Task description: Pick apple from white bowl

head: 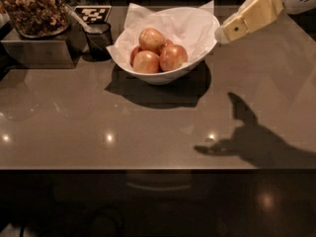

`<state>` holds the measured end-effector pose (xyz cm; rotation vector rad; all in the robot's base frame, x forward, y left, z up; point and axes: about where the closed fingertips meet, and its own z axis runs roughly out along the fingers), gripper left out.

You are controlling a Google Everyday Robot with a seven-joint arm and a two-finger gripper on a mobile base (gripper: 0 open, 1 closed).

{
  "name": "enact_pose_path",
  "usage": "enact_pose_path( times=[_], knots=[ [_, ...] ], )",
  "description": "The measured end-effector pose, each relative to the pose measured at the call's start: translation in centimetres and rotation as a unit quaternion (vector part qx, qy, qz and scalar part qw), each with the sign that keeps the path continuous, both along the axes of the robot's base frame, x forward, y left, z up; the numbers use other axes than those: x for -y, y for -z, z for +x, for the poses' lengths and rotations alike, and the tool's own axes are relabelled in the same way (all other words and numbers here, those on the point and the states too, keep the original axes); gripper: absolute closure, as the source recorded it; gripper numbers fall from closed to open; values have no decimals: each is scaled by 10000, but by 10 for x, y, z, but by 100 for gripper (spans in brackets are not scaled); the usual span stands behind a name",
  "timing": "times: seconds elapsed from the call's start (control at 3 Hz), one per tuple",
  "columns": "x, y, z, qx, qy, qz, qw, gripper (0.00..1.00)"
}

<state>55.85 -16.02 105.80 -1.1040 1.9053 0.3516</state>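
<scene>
My gripper [223, 34] hovers near bench [148, 132] far right corner, just beside white bowl [165, 76]; jaws' state: open. Reddest apple [173, 57] sits inside.

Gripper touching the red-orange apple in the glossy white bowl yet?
Apart. Camera view shows the cream gripper beside the right rim of the glossy white bowl, crumpled paper between it and the red-orange apple.

Gripper [223, 34] hangs just right of white bowl [163, 75]; approach from above open; dark cup [98, 38] stands close left.

Snack counter [148, 132], white bowl [164, 76]; end effector [220, 35] beside it
</scene>
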Motion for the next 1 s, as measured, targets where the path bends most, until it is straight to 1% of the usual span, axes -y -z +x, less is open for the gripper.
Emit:
enact_pose_path(
  times=[0.33, 0.67, 1.0],
  knots=[
    [-17, -1, 27, 165, 251, 154, 9994, 0],
    [-17, -4, 29, 222, 290, 178, 9992, 0],
    [-20, 4, 22, 210, 310, -54, 9993, 0]
  ],
)
